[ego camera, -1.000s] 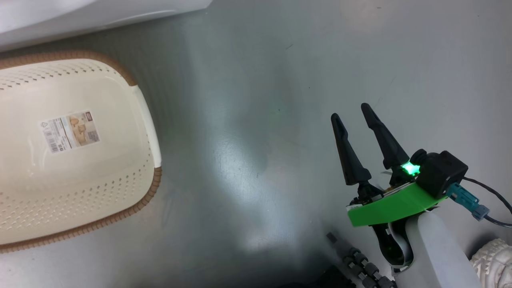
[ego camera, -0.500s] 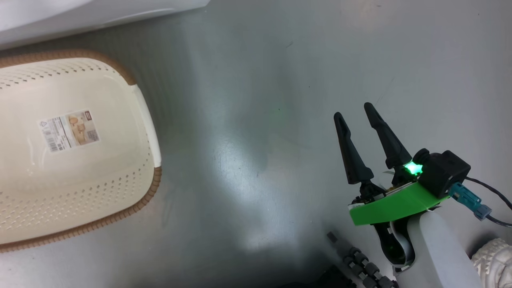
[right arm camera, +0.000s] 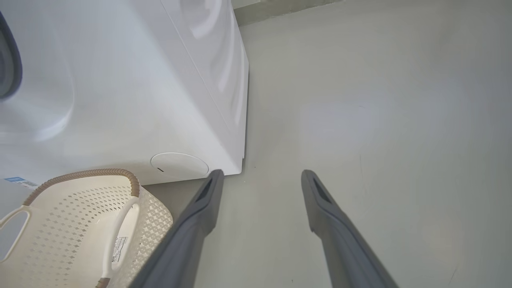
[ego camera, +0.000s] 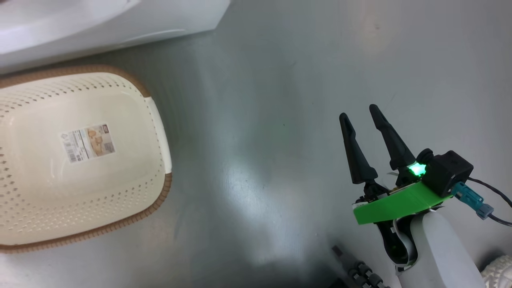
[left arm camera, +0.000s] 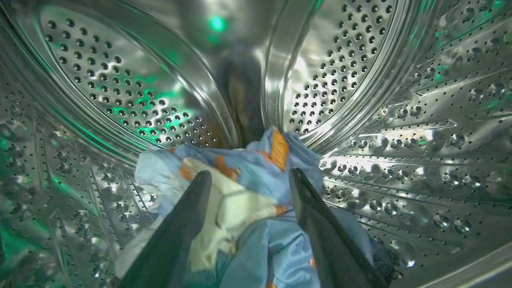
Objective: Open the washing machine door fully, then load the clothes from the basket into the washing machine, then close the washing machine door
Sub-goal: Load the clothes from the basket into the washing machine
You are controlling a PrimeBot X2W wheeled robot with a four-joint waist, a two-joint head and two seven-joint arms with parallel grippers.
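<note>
inside drum [left arm camera: 120,80], left gripper [left arm camera: 250,176] fingers spread wide, pinching nothing; clothes [left arm camera: 276,244] lie heaped between and under them on drum wall. right gripper [ego camera: 359,112] also spread, empty, hovering over floor [ego camera: 260,120], well apart from basket [ego camera: 160,196]. basket looks emptied, sits just beside washing machine [right arm camera: 120,80]. my call: i'd pull left arm straight back, lifted off cloth so nothing snags or drags out, then go for door.

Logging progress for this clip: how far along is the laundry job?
Done: the basket is empty. In hand: the left end effector stands open inside the drum over the clothes; the right end effector hangs open above the floor. Left: withdraw the arm and close the washing machine door.
</note>
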